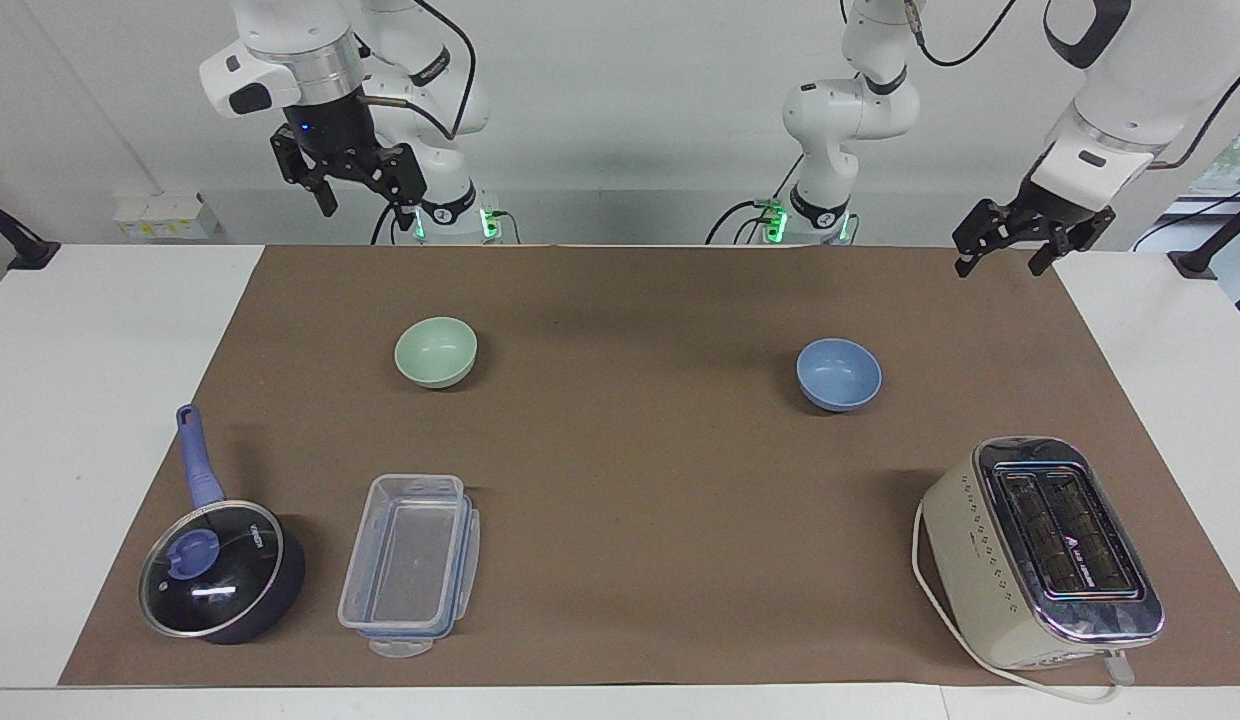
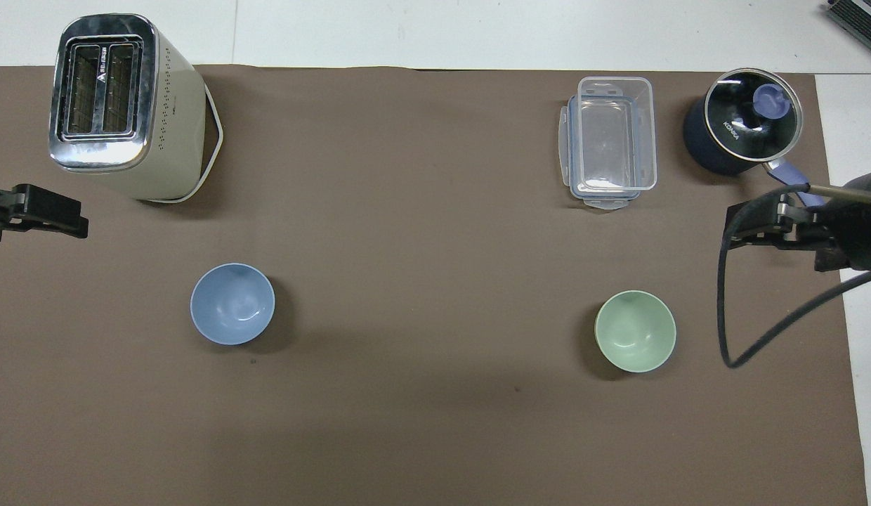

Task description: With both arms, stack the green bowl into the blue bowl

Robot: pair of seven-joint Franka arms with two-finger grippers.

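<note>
The pale green bowl stands upright on the brown mat toward the right arm's end. The blue bowl stands upright toward the left arm's end, well apart from it. Both bowls hold nothing. My right gripper hangs open, high over the mat toward its own end, clear of the green bowl. My left gripper hangs open over the mat toward its own end, clear of the blue bowl. Neither gripper holds anything.
A cream toaster stands farther from the robots than the blue bowl. A clear plastic container and a dark pot with glass lid and blue handle sit farther out than the green bowl.
</note>
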